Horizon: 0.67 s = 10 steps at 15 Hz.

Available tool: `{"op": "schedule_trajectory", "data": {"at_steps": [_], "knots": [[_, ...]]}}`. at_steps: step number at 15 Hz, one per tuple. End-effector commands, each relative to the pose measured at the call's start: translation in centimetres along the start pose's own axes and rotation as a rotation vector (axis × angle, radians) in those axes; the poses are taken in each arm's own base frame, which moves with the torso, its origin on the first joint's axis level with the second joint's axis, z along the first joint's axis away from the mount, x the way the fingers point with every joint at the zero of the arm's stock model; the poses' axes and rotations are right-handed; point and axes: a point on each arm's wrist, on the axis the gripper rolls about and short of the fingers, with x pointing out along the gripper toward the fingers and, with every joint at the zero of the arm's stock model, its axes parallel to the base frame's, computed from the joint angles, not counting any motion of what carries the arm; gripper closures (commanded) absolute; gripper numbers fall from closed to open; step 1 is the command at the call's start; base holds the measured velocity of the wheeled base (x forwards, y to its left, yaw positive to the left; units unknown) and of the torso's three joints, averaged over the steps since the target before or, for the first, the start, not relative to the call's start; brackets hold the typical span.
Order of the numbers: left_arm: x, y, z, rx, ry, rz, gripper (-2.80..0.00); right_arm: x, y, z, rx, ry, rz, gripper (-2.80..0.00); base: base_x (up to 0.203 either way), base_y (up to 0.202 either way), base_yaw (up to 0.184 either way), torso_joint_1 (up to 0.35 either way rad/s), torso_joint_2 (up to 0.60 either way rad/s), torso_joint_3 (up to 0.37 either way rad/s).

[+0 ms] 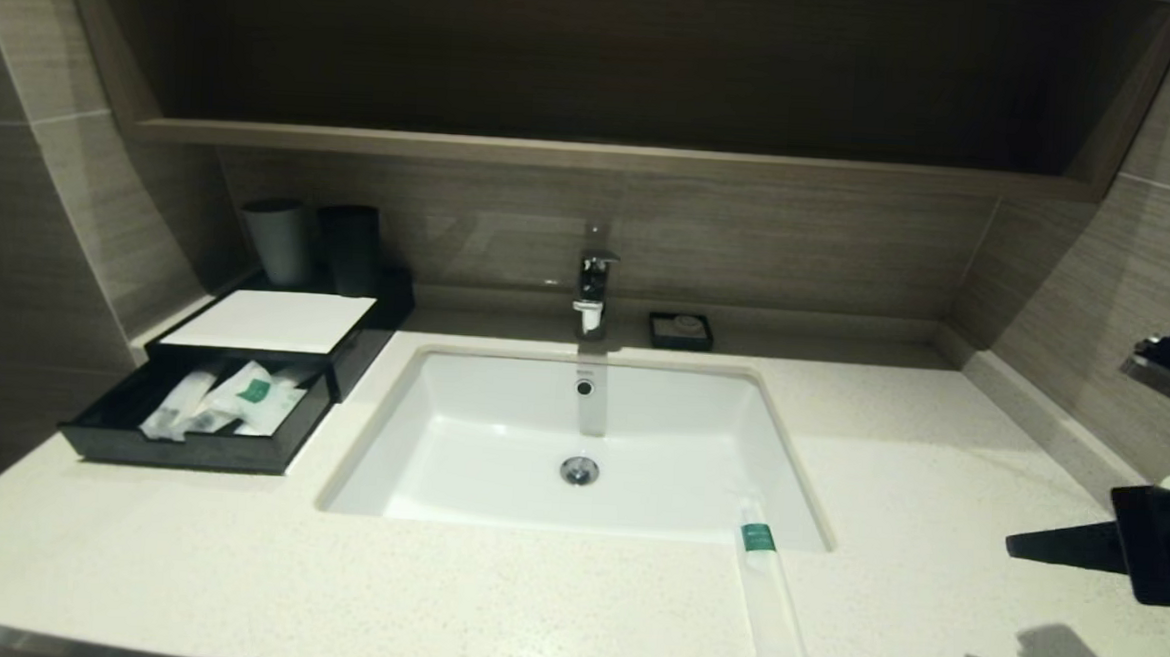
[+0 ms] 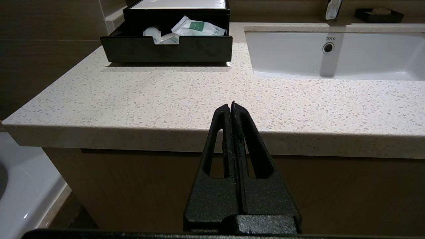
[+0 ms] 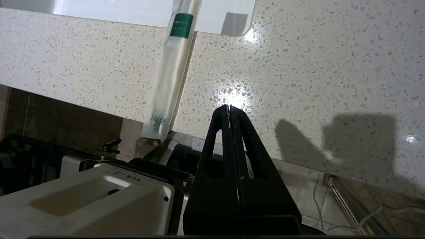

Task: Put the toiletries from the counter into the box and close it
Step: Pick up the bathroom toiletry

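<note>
Box [image 1: 275, 320]: far left on the counter [image 1: 490, 604], drawer [image 1: 178, 447] out, green-labelled sachets [image 1: 251, 396] inside.
Left gripper [image 2: 232, 105]: near counter edge, fingers pressed together, empty; seen only in its wrist view.
Sink [image 2: 332, 56]: "TOTO", readable only there.
Long sachet [image 1: 773, 604]: green label unreadable, near edge, overhanging the basin.
Right gripper [image 1: 1019, 545]: far right, closed, empty.

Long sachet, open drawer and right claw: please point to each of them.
Long sachet [image 1: 769, 599], head view, middle of its clear body.
Open drawer [image 1: 188, 445], head view, black front wall.
Right claw [image 3: 229, 108], right wrist view, closed fingertips.
</note>
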Motion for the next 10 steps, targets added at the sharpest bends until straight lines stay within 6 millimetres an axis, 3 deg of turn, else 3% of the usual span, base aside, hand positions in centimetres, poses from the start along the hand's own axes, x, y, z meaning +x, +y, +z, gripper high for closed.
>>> {"op": "schedule_trajectory", "data": {"at_steps": [1, 10], "knots": [[0.1, 0.0, -0.6, 0.0, 0.019, 0.0, 0.0, 1.3, 1.2, 0.2, -0.031, 0.036, -0.023, 0.0, 0.0, 0.0, 0.0, 0.0, 0.0, 0.0], [0.1, 0.0, -0.6, 0.0, 0.019, 0.0, 0.0, 5.2, 5.3, 0.7, -0.106, 0.085, -0.104, 0.0, 0.0, 0.0, 0.0, 0.0, 0.0, 0.0]]}}
